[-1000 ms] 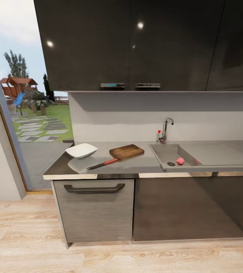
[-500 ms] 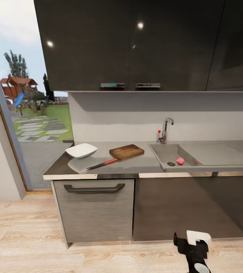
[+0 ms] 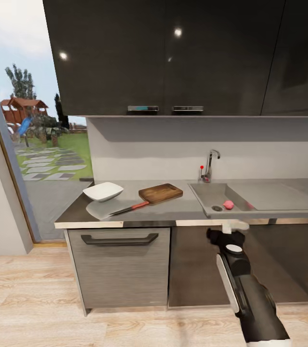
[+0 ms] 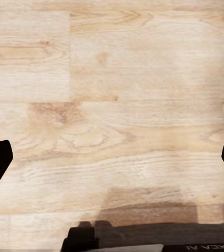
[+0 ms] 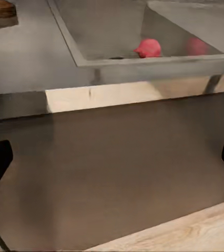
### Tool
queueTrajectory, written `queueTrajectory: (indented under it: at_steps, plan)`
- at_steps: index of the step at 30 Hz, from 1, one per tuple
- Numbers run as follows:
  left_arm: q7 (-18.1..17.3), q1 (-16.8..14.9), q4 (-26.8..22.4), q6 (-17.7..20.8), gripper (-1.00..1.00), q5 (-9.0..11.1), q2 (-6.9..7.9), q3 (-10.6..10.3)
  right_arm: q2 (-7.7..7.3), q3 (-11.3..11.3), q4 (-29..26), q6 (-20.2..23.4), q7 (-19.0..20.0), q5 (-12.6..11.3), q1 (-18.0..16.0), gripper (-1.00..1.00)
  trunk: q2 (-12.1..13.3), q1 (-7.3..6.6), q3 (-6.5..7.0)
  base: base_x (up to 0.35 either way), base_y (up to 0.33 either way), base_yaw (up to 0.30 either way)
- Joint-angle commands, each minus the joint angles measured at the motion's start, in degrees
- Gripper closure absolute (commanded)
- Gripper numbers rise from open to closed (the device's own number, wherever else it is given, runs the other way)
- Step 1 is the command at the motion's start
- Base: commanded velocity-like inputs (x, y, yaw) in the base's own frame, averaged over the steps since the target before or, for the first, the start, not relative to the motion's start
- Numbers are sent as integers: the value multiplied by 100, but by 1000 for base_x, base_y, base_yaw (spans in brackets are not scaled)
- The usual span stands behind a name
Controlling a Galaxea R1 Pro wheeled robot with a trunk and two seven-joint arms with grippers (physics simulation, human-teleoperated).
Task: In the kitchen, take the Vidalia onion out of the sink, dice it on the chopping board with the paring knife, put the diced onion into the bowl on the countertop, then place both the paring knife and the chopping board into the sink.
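Observation:
The pink Vidalia onion (image 3: 228, 205) lies in the sink (image 3: 211, 192) near the drain, and the right wrist view looks over the rim at the onion (image 5: 149, 48). On the grey countertop (image 3: 183, 209) rest the brown chopping board (image 3: 160, 193), the red-handled paring knife (image 3: 131, 208) in front of it, and the white bowl (image 3: 103, 191) to the left. My right gripper (image 3: 225, 230) is raised before the cabinet front, just below the counter edge under the sink, open and empty (image 5: 112, 157). My left gripper (image 4: 112, 163) hangs open over the wooden floor.
A tap (image 3: 211, 164) stands behind the sink. Dark wall cabinets (image 3: 173, 58) hang above the counter. A drawer with a black bar handle (image 3: 119, 239) sits under the bowl. A glass door (image 3: 33, 144) to a garden is at the left. Light wood floor (image 3: 38, 299) lies in front.
My right arm has risen from below the picture up to the counter's edge beneath the sink. The things on the countertop and the onion have not moved.

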Motion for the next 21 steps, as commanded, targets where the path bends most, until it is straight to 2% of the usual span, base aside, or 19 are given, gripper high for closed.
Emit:
queueTrajectory:
  at_steps: [1,3,6,8,9,11,12,14,17,18,20,21]
  plan:
    - [-4,0,3,-11,-100,4,0,0,70,27,-5,151,-66,78,-212,-100,-3,0,-7,0,0,0]
    - [-6,0,10,-11,-100,2,2,7,202,115,-3,418,-131,218,-610,-100,-3,0,-7,0,0,0]
    - [-7,0,13,-11,-100,-1,3,10,312,234,16,719,-160,364,-1008,-100,-3,0,-7,0,0,0]
    - [-7,0,14,-11,-100,-1,3,9,391,325,65,984,-161,455,-1422,-100,-3,0,-7,0,0,0]
    - [-7,0,15,-11,-100,-1,3,8,414,349,124,1094,-162,478,-1649,-100,-3,0,-7,0,0,0]
    - [-7,0,15,-11,-100,-1,3,12,430,365,231,1191,-160,493,-1888,-100,-3,0,-7,0,0,0]
    - [-7,0,15,-11,-100,1,3,7,439,374,388,1267,-158,501,-2136,-100,-3,0,-7,0,0,0]
    - [-7,0,15,-11,-100,2,3,10,448,383,744,1339,-154,507,-2513,-100,-3,0,-7,0,0,0]
    - [-7,0,17,-11,-100,3,3,9,454,390,1869,1365,-139,506,-3277,-100,-3,0,-7,6,-7,0]
    - [-7,0,16,-11,-100,3,3,11,455,390,2089,1359,-135,506,-3405,-100,-3,0,-7,38,-42,0]
    - [-7,0,15,-11,-100,3,3,12,456,391,3137,1214,-116,493,-3999,-100,-3,0,-7,111,-117,0]
    - [-7,0,15,-11,-100,3,3,14,456,388,3467,1080,-110,490,-4180,-100,-3,0,-7,171,-175,0]
